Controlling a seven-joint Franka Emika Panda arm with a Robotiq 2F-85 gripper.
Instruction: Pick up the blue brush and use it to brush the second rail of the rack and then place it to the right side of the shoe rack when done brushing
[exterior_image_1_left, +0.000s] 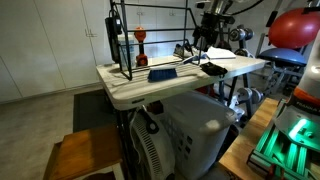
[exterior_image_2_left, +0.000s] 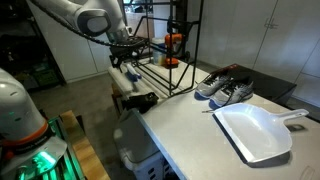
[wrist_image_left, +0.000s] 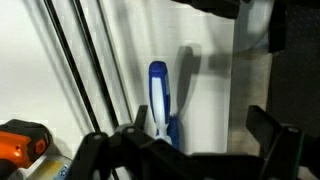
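The blue brush (wrist_image_left: 158, 95), blue with a white stripe, lies flat on the white table next to the black rack's rails (wrist_image_left: 85, 70). It also shows in both exterior views (exterior_image_1_left: 162, 73) (exterior_image_2_left: 131, 72). My gripper (wrist_image_left: 180, 150) is open and empty, hovering above the brush, whose bristle end lies between the fingers, nearer the left one. In an exterior view the gripper (exterior_image_2_left: 125, 55) hangs just over the brush at the rack's (exterior_image_2_left: 165, 50) near end. The black wire rack (exterior_image_1_left: 150, 40) stands at the back of the table.
An orange object (exterior_image_2_left: 172, 42) stands inside the rack, also in the wrist view (wrist_image_left: 20, 140). A pair of grey shoes (exterior_image_2_left: 225, 90) and a white dustpan (exterior_image_2_left: 255, 135) lie on the table. The table edge (exterior_image_1_left: 120, 98) is close to the brush.
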